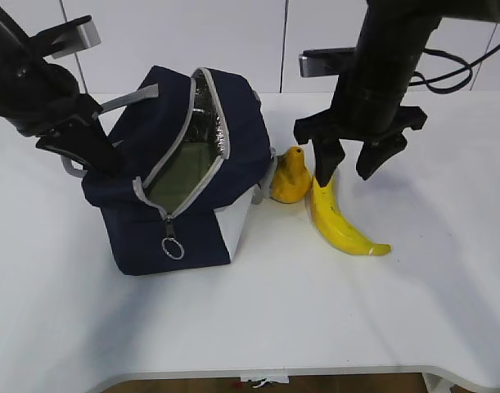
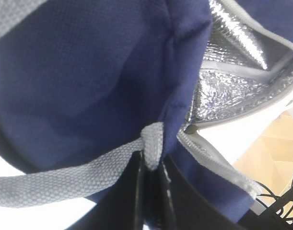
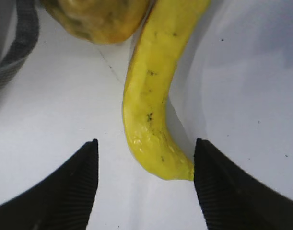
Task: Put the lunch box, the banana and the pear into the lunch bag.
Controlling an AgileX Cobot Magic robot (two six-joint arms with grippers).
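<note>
Exterior view shows one navy lunch bag (image 1: pixel 180 176) standing unzipped on a white tabletop (image 1: pixel 331 319), with something sage-green, apparently the one lunch box (image 1: pixel 184 168), already lying inside against the silver lining. Just beside the bag, on its right, sits one orange-yellow pear (image 1: pixel 290 176), and touching the pear's far side lies one banana (image 1: pixel 338 221), curving away from the bag toward the front edge. At the bag's left side the left claw (image 2: pixel 151 165) is pressed together, pinching the grey webbing handle (image 2: pixel 64 179) and seemingly holding the mouth open. Right of the bag, the right claw (image 1: pixel 349 161) hovers with its jaws spread, straddling the banana without touching it. The step in hand looks like picking up the banana; the next move would call for lowering, closing on the fruit, then carrying it over the pear to the bag's opening.
</note>
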